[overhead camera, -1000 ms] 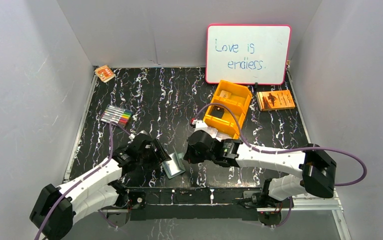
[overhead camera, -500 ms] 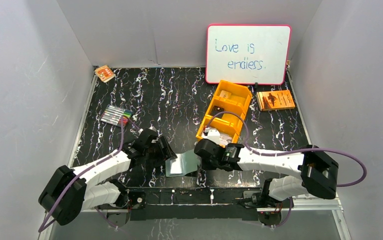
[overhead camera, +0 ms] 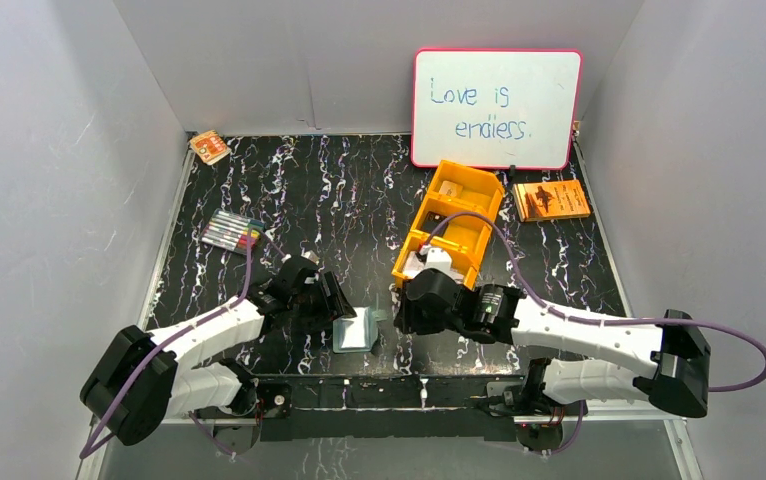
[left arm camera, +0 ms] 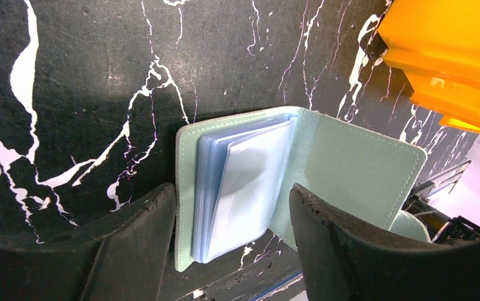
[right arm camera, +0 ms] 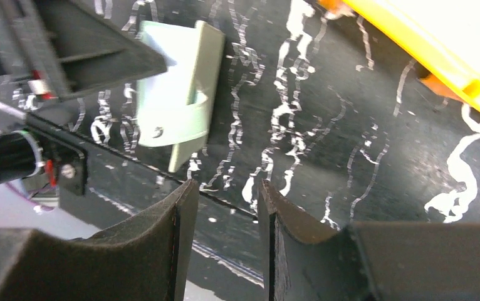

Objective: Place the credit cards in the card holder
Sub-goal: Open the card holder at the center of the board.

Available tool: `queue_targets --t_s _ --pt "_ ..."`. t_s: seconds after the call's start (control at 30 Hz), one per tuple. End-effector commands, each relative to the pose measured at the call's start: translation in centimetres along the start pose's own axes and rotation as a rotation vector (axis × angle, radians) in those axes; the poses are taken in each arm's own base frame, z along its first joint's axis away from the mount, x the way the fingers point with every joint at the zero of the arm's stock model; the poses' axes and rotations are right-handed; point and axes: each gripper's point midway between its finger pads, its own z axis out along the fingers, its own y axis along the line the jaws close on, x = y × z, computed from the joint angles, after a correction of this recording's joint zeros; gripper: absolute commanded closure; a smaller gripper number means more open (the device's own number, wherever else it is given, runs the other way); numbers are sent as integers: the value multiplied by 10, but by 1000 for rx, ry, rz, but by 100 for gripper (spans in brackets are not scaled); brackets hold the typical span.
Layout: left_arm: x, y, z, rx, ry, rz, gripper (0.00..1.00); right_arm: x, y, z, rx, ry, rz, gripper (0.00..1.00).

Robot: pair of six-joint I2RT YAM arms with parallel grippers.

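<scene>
Starting at the near edge: the left pincer [left arm camera: 231, 194] has its jaws spread wide, and from its own camera the card holder [left arm camera: 350, 163] sits right in the gap between the two fingers. One finger is up against the holder's left edge and the other overlaps the green cover, but I honestly can't tell if either is actually touching it. The right pincer [right arm camera: 226, 185] is just to the right of the card holder, jaws only a little apart with nothing between them, just bare counter [overhead camera: 339, 190] under it.

The card holder itself lies close to the counter's near edge, between the two pincers. It's sage green outside and lying open, with a fanned stack of pale blue clear sleeves inside. From the right wrist camera one cover looks tipped up, with a snap tab hanging off it.

Further back and to the right of the card holder is the orange tray [overhead camera: 489, 205], its near end just behind the right arm. There's something pale in its far compartment, too small to make out. Back-left of the card holder is a bunch of markers [overhead camera: 231, 232]. Beyond the tray are an orange booklet [overhead camera: 551, 200] and a whiteboard [overhead camera: 494, 108] against the wall. A small orange packet [overhead camera: 209, 147] sits in the far-left corner.
</scene>
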Motion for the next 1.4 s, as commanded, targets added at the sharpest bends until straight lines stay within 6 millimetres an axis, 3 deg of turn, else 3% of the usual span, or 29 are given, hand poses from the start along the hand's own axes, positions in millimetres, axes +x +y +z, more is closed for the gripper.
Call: queue_targets --t_s 0.0,0.2,0.3,0.57,0.7,0.87,1.0,1.1,1.37 --pt "15 24 2 -87 56 13 36 -32 58 -20 -190 -59 -55 53" --pt "13 21 1 -84 57 21 36 -29 109 -18 -318 -7 -156 53" --pt "13 20 2 -85 60 24 36 -20 109 -5 -277 32 -182 47" --pt "14 21 2 -88 69 23 36 0 92 34 -147 94 -174 19" --pt "14 21 2 -87 68 22 36 4 83 51 -80 99 -174 19" --pt "15 22 0 -88 67 21 36 8 51 65 55 79 -148 32" --pt "15 23 -5 -91 59 20 35 15 22 65 120 67 -100 59" --pt "14 21 -10 -80 49 18 34 21 7 63 138 66 -77 73" --pt "10 10 -17 -51 39 16 34 43 -21 68 176 104 -43 85"
